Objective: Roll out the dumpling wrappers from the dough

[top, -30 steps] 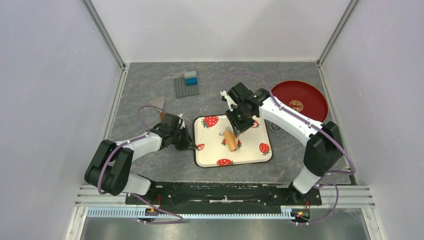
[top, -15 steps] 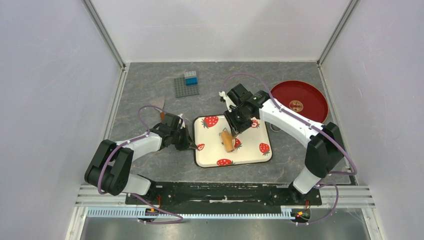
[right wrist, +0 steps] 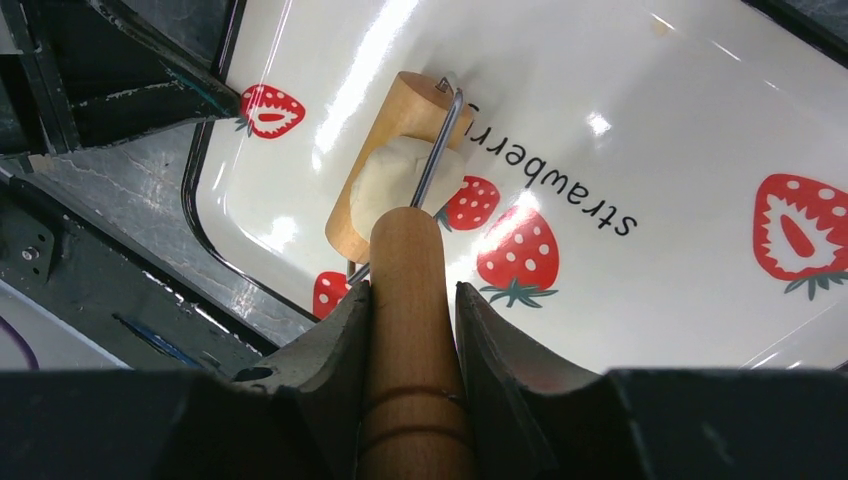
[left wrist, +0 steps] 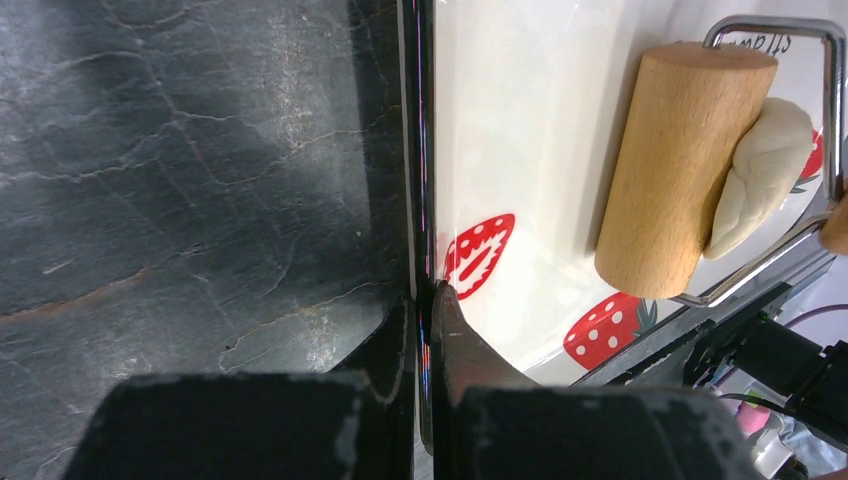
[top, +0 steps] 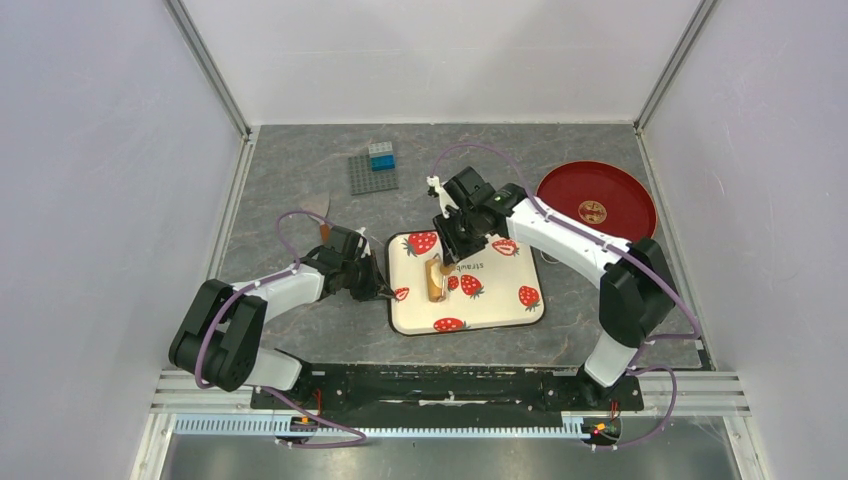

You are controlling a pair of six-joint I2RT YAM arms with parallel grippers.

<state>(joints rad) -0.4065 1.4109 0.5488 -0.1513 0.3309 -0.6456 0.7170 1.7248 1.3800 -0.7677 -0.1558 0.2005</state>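
Note:
A pale cream dough lump (left wrist: 758, 178) is over the white strawberry-print tray (top: 500, 300), stuck to the side of the tan wooden roller drum (left wrist: 680, 170). The dough also shows in the right wrist view (right wrist: 393, 175), stuck to the drum (right wrist: 400, 110). My right gripper (right wrist: 410, 300) is shut on the roller's wooden handle (right wrist: 405, 270), holding the roller (top: 434, 277) over the tray's left half. My left gripper (left wrist: 423, 300) is shut on the tray's left rim (left wrist: 418, 200); it also shows in the top view (top: 385, 292). No flat wrappers are in view.
A dark red round plate (top: 598, 200) with a small thing in it lies at the back right. A grey baseplate with a blue brick (top: 373, 168) sits at the back. A scraper (top: 318, 212) lies left of the tray.
My right gripper has moved left across the tray with the roller, from the tray's middle to its left half. The left arm has not moved.

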